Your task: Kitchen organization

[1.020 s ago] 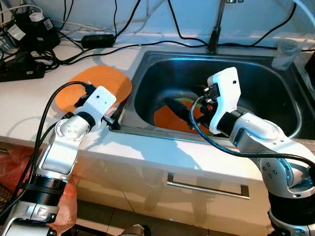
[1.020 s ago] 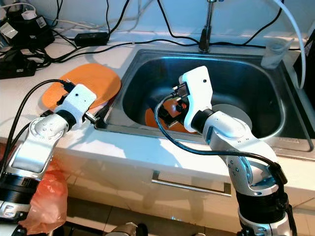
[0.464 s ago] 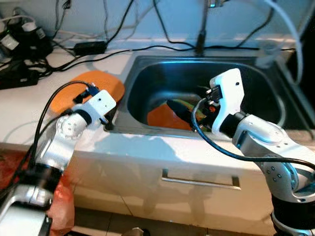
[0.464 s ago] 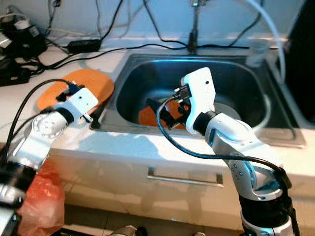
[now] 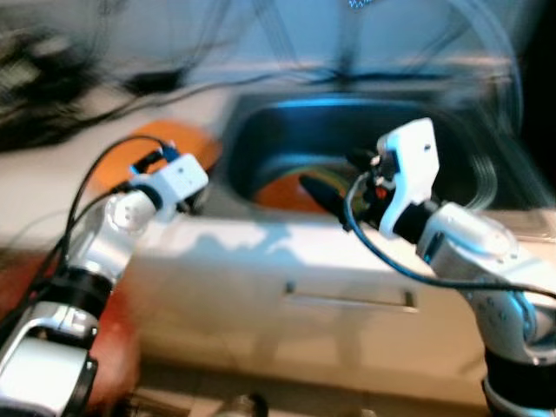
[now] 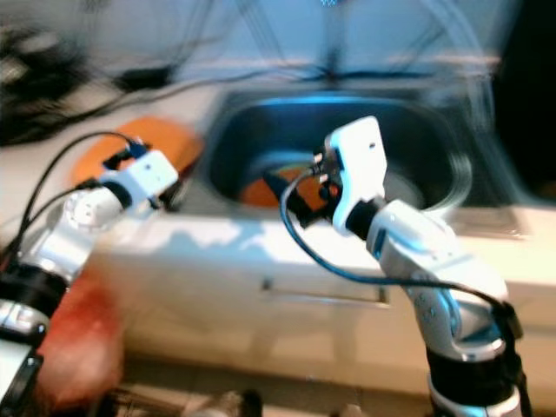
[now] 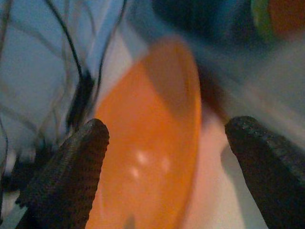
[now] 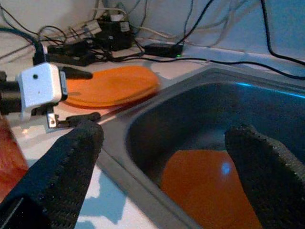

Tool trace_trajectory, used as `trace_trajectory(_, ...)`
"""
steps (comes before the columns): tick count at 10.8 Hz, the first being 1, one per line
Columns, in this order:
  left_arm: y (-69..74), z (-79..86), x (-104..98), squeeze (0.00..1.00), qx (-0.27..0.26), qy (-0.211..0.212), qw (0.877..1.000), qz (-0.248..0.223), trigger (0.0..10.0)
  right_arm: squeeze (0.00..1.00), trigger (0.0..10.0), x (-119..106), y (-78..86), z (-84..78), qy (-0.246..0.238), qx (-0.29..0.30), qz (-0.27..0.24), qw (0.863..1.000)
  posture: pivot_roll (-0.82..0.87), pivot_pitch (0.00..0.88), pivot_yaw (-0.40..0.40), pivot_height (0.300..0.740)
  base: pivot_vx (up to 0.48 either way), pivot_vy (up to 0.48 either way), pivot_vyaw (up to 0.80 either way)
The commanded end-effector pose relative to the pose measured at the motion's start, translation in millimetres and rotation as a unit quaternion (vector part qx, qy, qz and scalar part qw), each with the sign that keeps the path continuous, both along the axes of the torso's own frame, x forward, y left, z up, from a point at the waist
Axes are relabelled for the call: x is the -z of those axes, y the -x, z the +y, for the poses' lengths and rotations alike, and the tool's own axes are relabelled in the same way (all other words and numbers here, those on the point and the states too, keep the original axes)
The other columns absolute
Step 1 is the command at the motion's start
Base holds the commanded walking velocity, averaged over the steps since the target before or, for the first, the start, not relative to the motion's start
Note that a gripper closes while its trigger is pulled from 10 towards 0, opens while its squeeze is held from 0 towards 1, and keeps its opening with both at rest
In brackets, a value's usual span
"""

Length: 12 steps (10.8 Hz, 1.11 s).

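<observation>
Seen from the head camera, badly blurred, a white kitchen counter (image 5: 52, 187) runs across the scene with a steel sink (image 5: 287, 117) sunk into it. An orange plate (image 5: 143, 148) lies on the counter just left of the sink, and a second orange plate (image 5: 282, 191) rests on the sink floor. The left gripper (image 5: 195, 195) is held over the counter at the sink's left rim, beside the counter plate, its fingers too smeared to read from here. The right gripper (image 5: 334, 187) reaches in over the sink's front edge, above the plate in the basin; one black finger juts toward it. Dark cables (image 6: 52, 95) trail along the back wall. From the left wrist camera, the two black fingers (image 7: 66, 176) stand wide apart with the counter plate (image 7: 147, 157) lying between and beyond them, nothing gripped; a corner of the sink plate (image 7: 286, 14) with a green edge shows past it. From the right wrist camera, the fingers (image 8: 62, 171) are likewise spread and empty, framing the sink plate (image 8: 209, 191) on the dark basin floor. Across the rim, the left gripper's white housing (image 8: 40, 90) sits against the counter plate (image 8: 112, 86), with a power strip and cables (image 8: 95, 40) behind.
</observation>
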<state>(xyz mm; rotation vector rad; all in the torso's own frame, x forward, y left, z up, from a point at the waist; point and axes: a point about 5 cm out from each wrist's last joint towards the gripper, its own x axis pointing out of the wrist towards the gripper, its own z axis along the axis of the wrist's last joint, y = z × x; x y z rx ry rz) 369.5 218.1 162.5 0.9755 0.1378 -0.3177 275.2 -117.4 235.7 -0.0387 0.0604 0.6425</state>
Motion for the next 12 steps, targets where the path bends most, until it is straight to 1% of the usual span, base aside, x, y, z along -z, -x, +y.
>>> trace_trajectory(1,4.1,9.4,15.8,0.0,-0.018,-0.006,0.999,0.039,10.0,0.0,10.0,0.2,3.5,2.8,-0.002,-0.007,0.002,1.0,-0.01,0.109,0.104,0.74,0.0,0.0,0.0)
trace_trajectory(2,0.8,9.0,9.9,0.0,-0.03,0.023,0.999,0.025,10.0,0.0,10.0,0.9,4.7,5.3,-0.006,-0.01,0.004,1.0,-0.01,0.112,0.108,0.74,0.0,0.0,0.0)
trace_trajectory(3,-3.1,5.0,2.8,0.0,-0.027,0.041,0.999,0.006,10.0,0.0,10.0,1.5,5.2,6.2,-0.007,-0.01,0.005,1.0,-0.01,0.112,0.112,0.74,0.0,0.0,0.0)
trace_trajectory(5,-4.3,9.2,7.7,0.0,-0.044,0.055,0.997,0.018,10.0,0.0,10.0,2.7,5.7,4.8,-0.007,-0.007,0.008,1.0,-0.01,0.109,0.115,0.74,0.0,0.0,0.0)
trace_trajectory(6,-4.9,11.8,8.4,0.0,-0.049,0.054,0.997,0.018,10.0,0.0,10.0,2.1,5.8,5.0,-0.008,-0.007,0.007,1.0,-0.01,0.11,0.115,0.74,0.0,0.0,0.0)
trace_trajectory(10,-10.4,18.8,6.1,0.0,-0.056,0.002,0.998,0.009,10.0,0.0,10.0,0.4,8.6,7.0,-0.011,-0.008,0.005,1.0,-0.02,0.126,0.124,0.74,0.0,0.0,0.0)
trace_trajectory(12,-15.3,19.9,0.9,0.0,-0.066,-0.005,0.998,0.0,10.0,0.0,10.0,-0.5,12.6,11.2,-0.018,-0.019,0.004,1.0,-0.03,0.134,0.132,0.74,0.0,0.0,0.0)
